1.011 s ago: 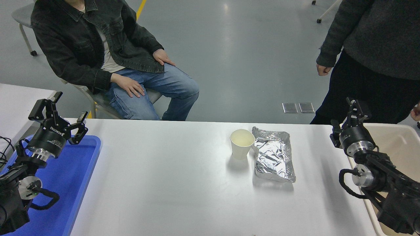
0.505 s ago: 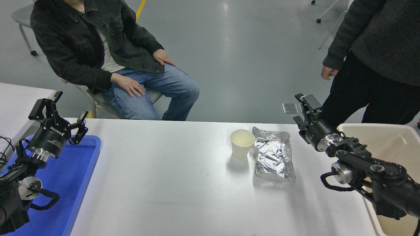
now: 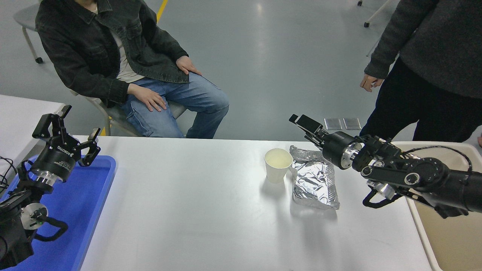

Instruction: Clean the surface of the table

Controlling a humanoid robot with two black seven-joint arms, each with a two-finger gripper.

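Observation:
The table surface (image 3: 188,210) is a wide white top. On it, right of centre, a white paper cup (image 3: 278,165) stands upright, and a crinkled silver foil bag (image 3: 314,184) lies flat just to its right. My right gripper (image 3: 305,125) hovers over the bag's far end, up and to the right of the cup, pointing left; it holds nothing that I can see. My left gripper (image 3: 75,122) is open and empty, parked above the blue tray at the lower left.
A blue tray (image 3: 86,210) lies at the table's left end and a beige bin (image 3: 444,233) stands at its right end. A smaller white table (image 3: 19,113) is at the left. One person (image 3: 113,56) sits at the far left; another (image 3: 433,56) stands at the far right.
My right arm has swung left, from over the beige bin to above the foil bag's far end. The standing person has shifted. The left arm, cup and bag have not moved.

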